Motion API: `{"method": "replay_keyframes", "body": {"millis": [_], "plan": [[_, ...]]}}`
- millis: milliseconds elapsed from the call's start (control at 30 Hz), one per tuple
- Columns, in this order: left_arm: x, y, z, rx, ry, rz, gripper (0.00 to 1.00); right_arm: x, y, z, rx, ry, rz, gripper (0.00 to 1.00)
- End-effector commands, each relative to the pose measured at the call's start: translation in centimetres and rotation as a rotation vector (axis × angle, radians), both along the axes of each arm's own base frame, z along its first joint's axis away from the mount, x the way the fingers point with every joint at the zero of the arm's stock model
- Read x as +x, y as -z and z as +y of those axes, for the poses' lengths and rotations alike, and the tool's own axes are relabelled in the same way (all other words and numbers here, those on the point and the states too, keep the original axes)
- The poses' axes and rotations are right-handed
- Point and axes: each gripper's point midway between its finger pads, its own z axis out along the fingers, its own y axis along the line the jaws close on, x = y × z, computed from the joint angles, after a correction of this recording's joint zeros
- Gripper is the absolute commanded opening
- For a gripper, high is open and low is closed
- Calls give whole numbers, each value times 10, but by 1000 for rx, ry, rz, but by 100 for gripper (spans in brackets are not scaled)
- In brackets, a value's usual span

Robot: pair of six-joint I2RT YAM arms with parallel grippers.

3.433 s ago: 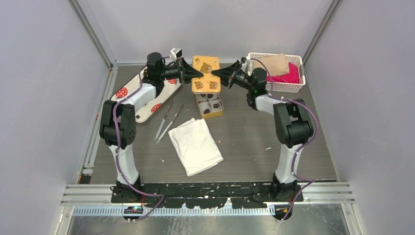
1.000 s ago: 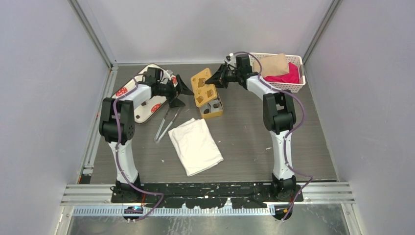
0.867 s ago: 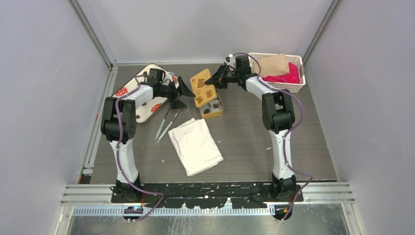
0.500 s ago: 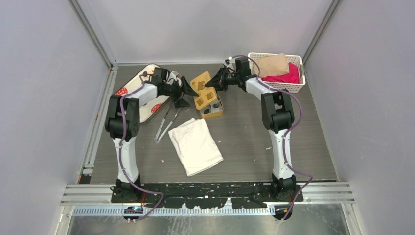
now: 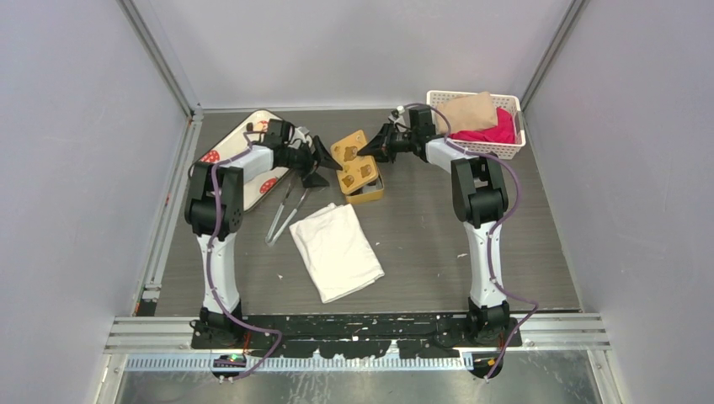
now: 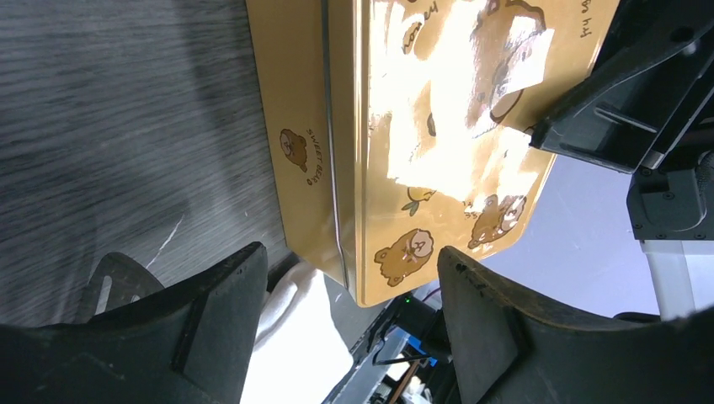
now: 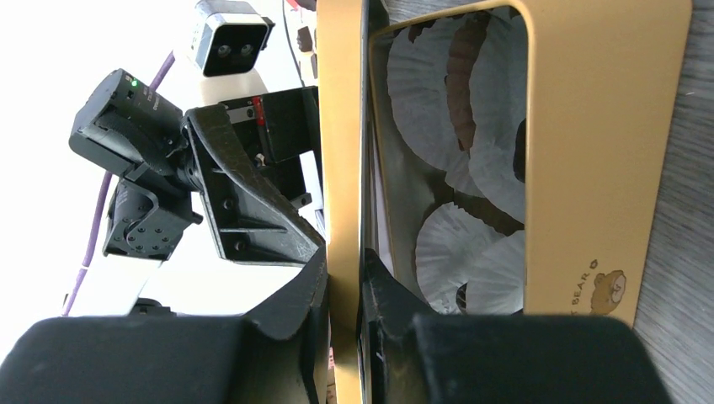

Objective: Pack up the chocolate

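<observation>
Closest to the arms, a white cloth (image 5: pixel 337 250) lies flat on the dark counter (image 5: pixel 438 244). Just past it, toward 10 o'clock, a pair of metal tongs (image 5: pixel 286 209) lies by itself, with no hand on it. Farther back, in the middle, sits the gold tin (image 5: pixel 367 190). Inside it, dark brown bits of chocolate (image 7: pixel 460 80) peek out among white paper cups (image 7: pixel 421 88). The gold lid (image 5: pixel 354 156), with little bears on it, leans over the tin on a slant. It is not lying flat on top yet. The right hand (image 5: pixel 375 151) comes in from 3 o'clock and pinches the thin edge of the lid tight. The left hand (image 5: pixel 320 164) waits at 9 o'clock of the tin with its fingers spread apart, holding nothing. A white tray (image 5: pixel 244 187) with red strawberry prints lies behind the left arm at 9 o'clock. I cannot tell if any chocolate is left on it. A white basket (image 5: pixel 497 151) with soft tan and pink things sits far back at 2 o'clock. The filling looks done, I think. What is left is to lay the lid down flat and push it shut.
</observation>
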Motion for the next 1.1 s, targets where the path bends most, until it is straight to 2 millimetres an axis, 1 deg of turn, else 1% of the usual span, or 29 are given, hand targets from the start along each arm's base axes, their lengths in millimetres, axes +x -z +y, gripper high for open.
{"method": "replay_keyframes", "body": {"millis": [0, 400, 433, 567, 667, 767, 867, 1000, 1067], "plan": [[8, -10, -11, -23, 25, -54, 74, 1, -8, -1, 23, -20, -52, 1], [-1, 7, -20, 1, 58, -15, 73, 2, -3, -4, 16, -2, -41, 1], [-2, 8, -21, 4, 60, -13, 72, 2, -5, -5, 13, 0, -44, 3], [-4, 9, -23, 43, 82, -9, 70, 3, -8, -8, -14, 15, -60, 18], [-4, 7, -24, 60, 89, -13, 67, -1, -8, -12, -40, 21, -48, 26], [-3, 4, -26, 61, 93, -17, 62, -2, -10, -13, -54, 26, -54, 29], [-4, 3, -27, 65, 97, -14, 57, -3, -9, -15, -60, 28, -50, 30], [-5, -1, -30, 83, 112, -22, 54, -4, -9, -15, -69, 27, -52, 31], [-5, -3, -31, 90, 110, -31, 54, -5, -10, -16, -80, 29, -57, 34]]}}
